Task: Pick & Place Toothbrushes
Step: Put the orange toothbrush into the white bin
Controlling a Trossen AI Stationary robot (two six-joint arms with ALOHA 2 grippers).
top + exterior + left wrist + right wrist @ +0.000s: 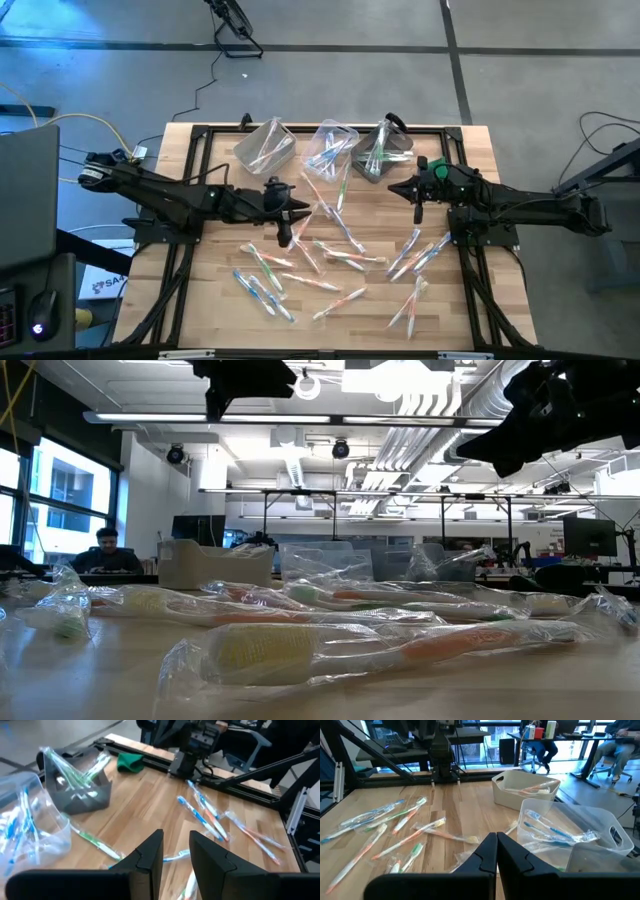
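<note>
Several wrapped toothbrushes [340,250] with orange, blue or green handles lie flat, scattered over the wooden table, and fill the foreground of the low view [400,650]. My left gripper [285,228] hovers open over the pile's left part; in its wrist view the fingers [176,855] hold nothing, and a green toothbrush [95,842] lies ahead of them. My right gripper [415,200] hangs shut above the table near the right bin, with loose toothbrushes [400,827] beyond its fingertips [496,851].
Three bins stand in a row at the far edge: the left one [265,145] holds orange brushes, the clear middle one [330,145] blue ones, the grey right one [385,150] green ones. A small green object [130,761] lies by the grey bin. A person sits at a desk behind [105,550].
</note>
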